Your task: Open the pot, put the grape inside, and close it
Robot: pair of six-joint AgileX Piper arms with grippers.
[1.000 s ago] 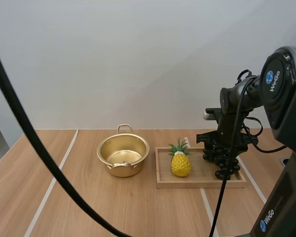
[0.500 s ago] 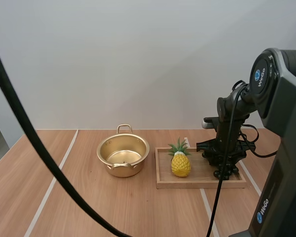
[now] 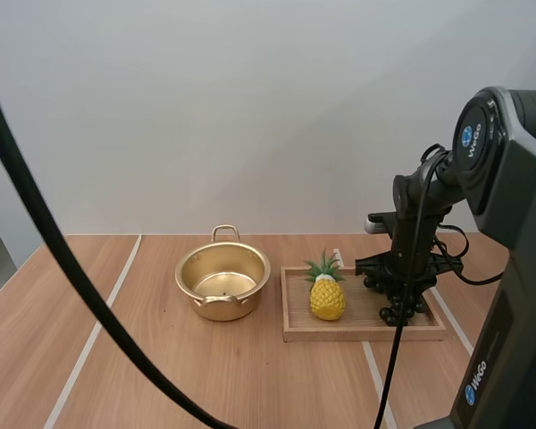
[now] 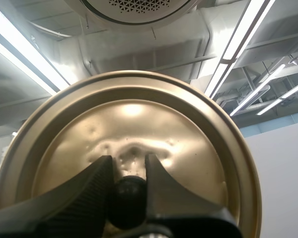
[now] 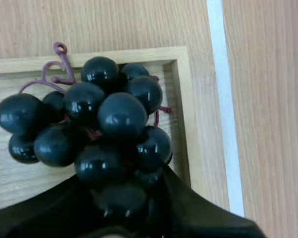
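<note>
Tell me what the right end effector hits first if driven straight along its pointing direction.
The right end effector points down, closing on the grapes; the grapes would likely press into the tray floor near its corner first. How much gap is left is unclear.

The pot [image 3: 223, 281] is set on the table [image 3: 161, 357], with the wooden tray [image 3: 362, 333] just beside it at 3 o'clock. The pineapple [image 3: 327, 297] is stood at the tray's left end. The grapes [image 3: 398, 299] are at its right end, at the pineapple's 3 o'clock.

High behind, we overlook the surface [image 3: 161, 375]; right wrist looks closely down on the shared tray's [image 5: 139, 55] grapes [image 5: 119, 116], left up at the lid [image 4: 139, 124].
</note>
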